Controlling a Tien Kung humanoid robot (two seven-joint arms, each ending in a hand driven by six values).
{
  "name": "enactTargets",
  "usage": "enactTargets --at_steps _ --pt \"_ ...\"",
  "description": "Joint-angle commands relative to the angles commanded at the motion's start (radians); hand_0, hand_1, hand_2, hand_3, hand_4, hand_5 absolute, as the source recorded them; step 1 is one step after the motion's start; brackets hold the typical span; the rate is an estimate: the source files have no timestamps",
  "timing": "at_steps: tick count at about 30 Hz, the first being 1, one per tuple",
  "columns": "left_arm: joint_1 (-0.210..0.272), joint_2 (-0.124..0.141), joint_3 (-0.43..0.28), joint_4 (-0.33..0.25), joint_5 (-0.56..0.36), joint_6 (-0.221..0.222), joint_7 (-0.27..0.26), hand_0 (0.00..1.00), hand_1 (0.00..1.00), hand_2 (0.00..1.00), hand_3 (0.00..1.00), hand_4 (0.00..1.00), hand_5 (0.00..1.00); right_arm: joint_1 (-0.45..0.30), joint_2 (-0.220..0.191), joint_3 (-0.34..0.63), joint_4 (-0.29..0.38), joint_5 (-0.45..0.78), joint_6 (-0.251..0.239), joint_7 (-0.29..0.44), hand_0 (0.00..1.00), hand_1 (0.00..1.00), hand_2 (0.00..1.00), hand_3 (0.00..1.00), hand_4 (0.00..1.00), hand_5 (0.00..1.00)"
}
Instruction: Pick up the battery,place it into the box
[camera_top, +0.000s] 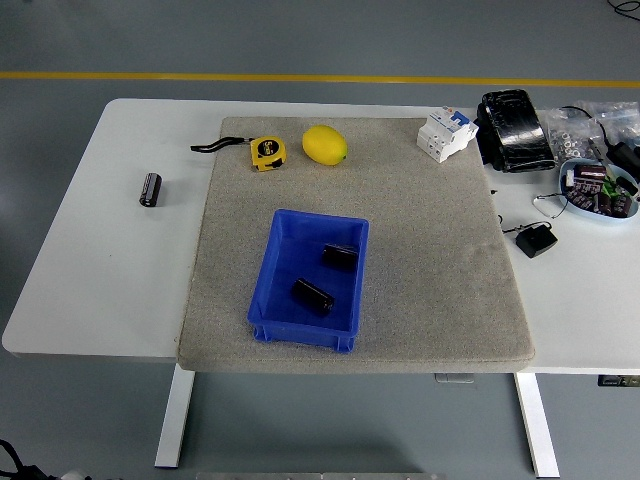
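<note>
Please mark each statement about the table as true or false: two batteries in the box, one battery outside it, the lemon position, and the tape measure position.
1. Two batteries lie inside the blue box. True: one battery and another.
2. A third battery lies on the bare white table, left of the grey mat. True.
3. The lemon is inside the box. False: it lies on the mat, beyond the box.
4. The tape measure lies right of the lemon. False: left of it.
</note>
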Motion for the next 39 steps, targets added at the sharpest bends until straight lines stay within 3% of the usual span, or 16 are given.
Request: enactTargets --at_steps 18,39 --pt "0.043 0.007 0.056 0.006 -0.061 0.020 -0.033 0.598 0.582 0.700 0.648 0.644 0.706 -0.027 0.001 -0.015 0.021 -0.007 0.009 -0.008 0.861 0.837 0.868 0.886 0.998 0.998" --pt "0.021 -0.003 0.096 0.010 -0.103 0.041 -0.063 0.596 0.582 0.697 0.646 0.649 0.706 -0.003 -0.005 0.005 0.053 -0.022 0.012 -0.016 0.880 0.835 0.877 0.890 0.998 0.998"
